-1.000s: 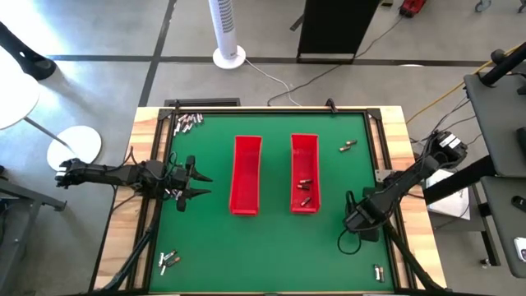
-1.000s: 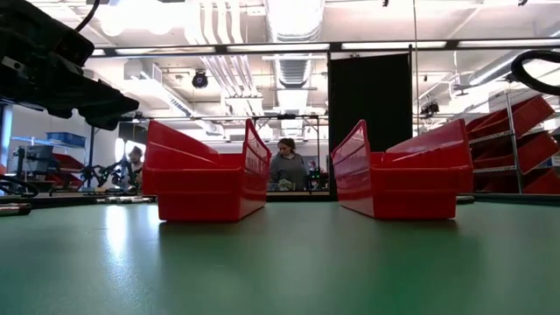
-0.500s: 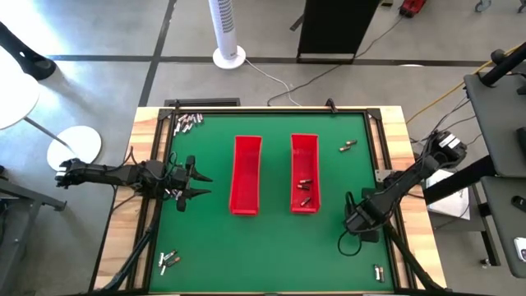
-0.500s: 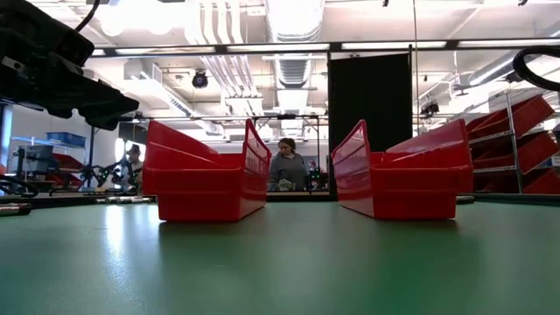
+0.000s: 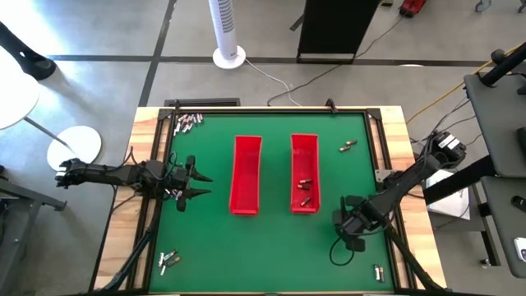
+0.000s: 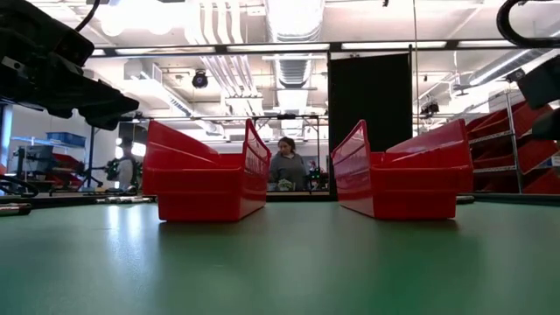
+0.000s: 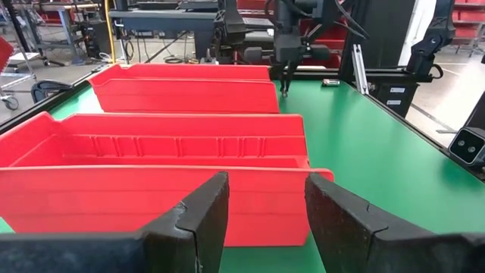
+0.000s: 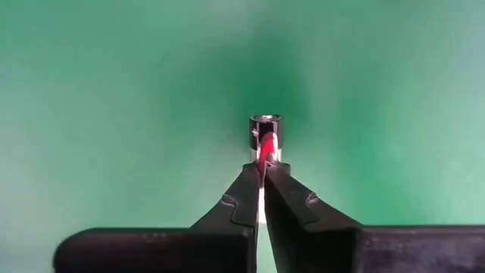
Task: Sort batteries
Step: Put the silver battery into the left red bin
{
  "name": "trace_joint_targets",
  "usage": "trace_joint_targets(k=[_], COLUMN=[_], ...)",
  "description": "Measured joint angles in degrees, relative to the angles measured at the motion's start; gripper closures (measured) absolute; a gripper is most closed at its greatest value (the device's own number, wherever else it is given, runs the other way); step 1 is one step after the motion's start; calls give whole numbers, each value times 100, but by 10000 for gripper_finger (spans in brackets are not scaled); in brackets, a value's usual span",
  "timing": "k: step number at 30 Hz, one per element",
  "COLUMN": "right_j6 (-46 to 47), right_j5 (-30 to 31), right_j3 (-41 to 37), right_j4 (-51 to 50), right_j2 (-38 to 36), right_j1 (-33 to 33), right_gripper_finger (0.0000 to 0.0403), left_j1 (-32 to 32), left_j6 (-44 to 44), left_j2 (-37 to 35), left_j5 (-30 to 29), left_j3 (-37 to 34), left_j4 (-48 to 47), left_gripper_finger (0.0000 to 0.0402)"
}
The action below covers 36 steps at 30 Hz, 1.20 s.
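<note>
The right gripper [image 8: 262,173] is over the green felt-like table mat [image 5: 263,247], near the front right part, just beside the front end of the right-hand long red plastic tray [image 5: 304,173] and apart from it. In the right wrist view its 2 dark fingers [image 8: 235,201] are pinched shut w/ nothing between them; 1 small silvery cylindrical battery w/ a reddish band [image 8: 265,136] lies on the mat just past the fingertips, mat blurred behind it. So right = shut, empty.

The left gripper [image 5: 200,184] hangs at the left side of the mat, pointing toward the left-hand long red plastic tray [image 5: 246,174], apart from it. Its fingers [image 7: 198,224] are spread w/ a clear gap, nothing between them.

Other batteries, all tiny silvery/dark cylinders:
- approx 3 lie inside the right tray [image 5: 305,190], toward its front half
- a cluster at the back left corner [image 5: 187,122], on the mat edge
- a small cluster at the front left corner [image 5: 168,261]
- 1 or 2 near the back right [image 5: 348,147], on the mat
- 1 by the front right corner [image 5: 379,272], on the mat

The left tray looks empty in the high view. The 2 trays stand parallel, near each other w/ a gap between, in the mat's middle.

In the low view a person in a grey top [image 6: 286,166] is seen far behind the table, between the 2 trays; another person [image 6: 122,166] shows further left, partly hidden
</note>
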Motion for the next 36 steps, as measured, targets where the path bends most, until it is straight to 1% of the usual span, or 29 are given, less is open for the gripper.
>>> trace_joint_targets(k=[7, 16, 25, 36], right_j6=[38, 387, 877, 542], right_j5=[392, 1525, 2347, 2936], right_j3=[-32, -87, -688, -1166], right_j4=[301, 691, 1886, 2828], right_j2=[280, 260, 238, 247], right_j1=[262, 819, 1293, 1361], right_gripper_finger=[392, 390, 390, 390], left_j1=[-1, -2, -1, 0], left_j6=[0, 0, 0, 0], left_j2=[0, 0, 0, 0], left_j5=[0, 0, 0, 0], left_j3=[0, 0, 0, 0], left_j4=[-1, -1, 0, -1], left_gripper_finger=[247, 247, 247, 247])
